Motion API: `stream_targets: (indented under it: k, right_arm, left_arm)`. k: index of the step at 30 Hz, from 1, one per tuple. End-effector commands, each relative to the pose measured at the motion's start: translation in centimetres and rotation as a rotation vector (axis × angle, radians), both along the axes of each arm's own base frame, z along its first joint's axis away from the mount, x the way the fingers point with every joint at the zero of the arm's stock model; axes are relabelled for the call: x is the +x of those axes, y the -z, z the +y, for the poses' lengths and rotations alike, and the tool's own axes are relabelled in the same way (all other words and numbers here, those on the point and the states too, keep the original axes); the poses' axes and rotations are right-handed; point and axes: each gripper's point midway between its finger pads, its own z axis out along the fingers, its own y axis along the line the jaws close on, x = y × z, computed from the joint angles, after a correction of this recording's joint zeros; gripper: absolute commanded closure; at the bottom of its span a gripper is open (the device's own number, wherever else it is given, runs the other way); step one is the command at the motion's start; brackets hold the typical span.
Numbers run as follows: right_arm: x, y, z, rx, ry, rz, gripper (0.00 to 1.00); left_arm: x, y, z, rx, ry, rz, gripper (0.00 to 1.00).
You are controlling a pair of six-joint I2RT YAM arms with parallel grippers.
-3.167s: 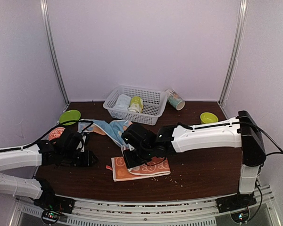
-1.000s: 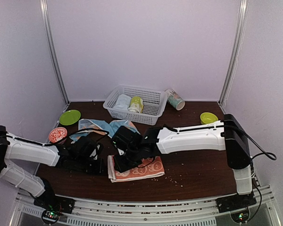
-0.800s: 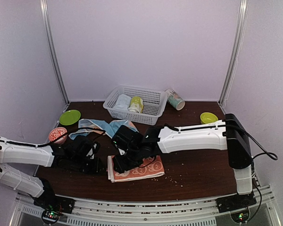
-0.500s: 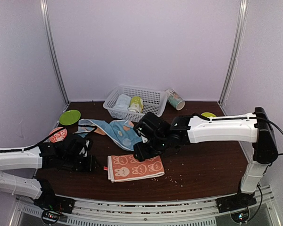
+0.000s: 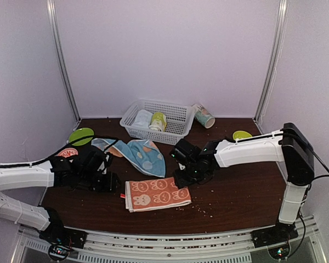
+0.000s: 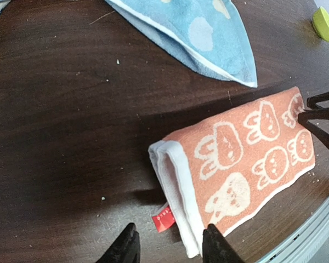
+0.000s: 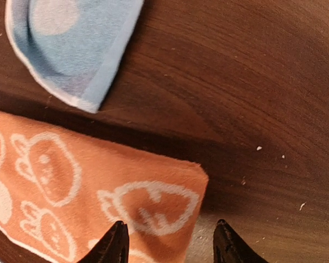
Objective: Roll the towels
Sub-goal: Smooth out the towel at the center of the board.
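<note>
Two towels are lying unrolled on a dark table. Nearest the front edge, the peach towel is lying folded into a flat strip, showing white cartoon rabbits. A small red tag is sticking out at its left end; any writing on it is too small to read.

The left gripper is hanging just beside that left end with its fingers apart, gripping nothing; its wrist view is showing the tag and the folded white edge below the gap. The right gripper is hovering over the strip's right corner, fingers also spread and empty.

Just behind the peach towel, the blue towel is lying loosely spread, showing white and orange spots, one pointed corner reaching toward the strip.

Further back on the left, a green plate and a red bowl are sitting; a green bowl is sitting on the right. At the back wall, a white basket is holding a pale roll and a yellow-green roll, and a patterned cup is lying on its side beside it.
</note>
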Motion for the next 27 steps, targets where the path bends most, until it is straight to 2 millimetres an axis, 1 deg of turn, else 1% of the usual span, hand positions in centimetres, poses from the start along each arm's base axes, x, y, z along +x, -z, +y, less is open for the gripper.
stream_targets:
  k: [1, 7, 10, 12, 14, 15, 19, 22, 24, 26, 27]
  right_arm:
    - [1.5, 1.9, -2.1, -0.066, 0.045, 0.004, 0.48]
    - [1.5, 3.9, -4.9, -0.124, 0.092, 0.039, 0.53]
    - [1.5, 4.1, -6.2, -0.114, 0.130, 0.041, 0.55]
    - [1.5, 4.0, -6.7, -0.084, 0.148, 0.045, 0.56]
    - [1.3, 3.4, -6.4, -0.038, 0.138, 0.042, 0.55]
    - [1.3, 2.7, -6.4, -0.023, 0.136, 0.032, 0.54]
    - [1.2, -1.9, -5.3, 0.062, 0.106, -0.029, 0.49]
    - [-0.2, -4.5, -3.8, 0.098, 0.053, -0.054, 0.50]
    - [-1.4, -5.1, -2.6, 0.118, 0.017, -0.046, 0.55]
    - [-2.8, -4.6, -1.7, 0.129, -0.012, -0.015, 0.66]
    - [-3.4, -3.9, -1.5, 0.123, -0.021, 0.003, 0.71]
  left_arm:
    - [0.4, -0.7, -0.5, -0.019, 0.005, -0.033, 0.60]
    - [0.3, 0.2, -0.5, -0.019, -0.001, -0.020, 0.60]
    - [0.3, 0.3, -0.5, -0.013, 0.004, -0.020, 0.60]
    - [0.3, 0.2, -0.4, -0.011, 0.006, -0.026, 0.60]
    - [0.4, 0.1, -0.4, -0.008, 0.008, -0.032, 0.60]
    - [0.4, -0.1, -0.4, -0.007, 0.010, -0.033, 0.60]
    - [0.8, -1.2, -0.6, 0.001, 0.027, -0.055, 0.60]
    - [1.2, -2.6, -1.5, -0.020, 0.051, -0.081, 0.59]
    - [1.6, -3.4, -2.3, -0.048, 0.069, -0.091, 0.59]
    - [1.9, -3.7, -3.4, -0.073, 0.088, -0.090, 0.59]
    - [2.0, -3.9, -3.9, -0.083, 0.096, -0.089, 0.59]
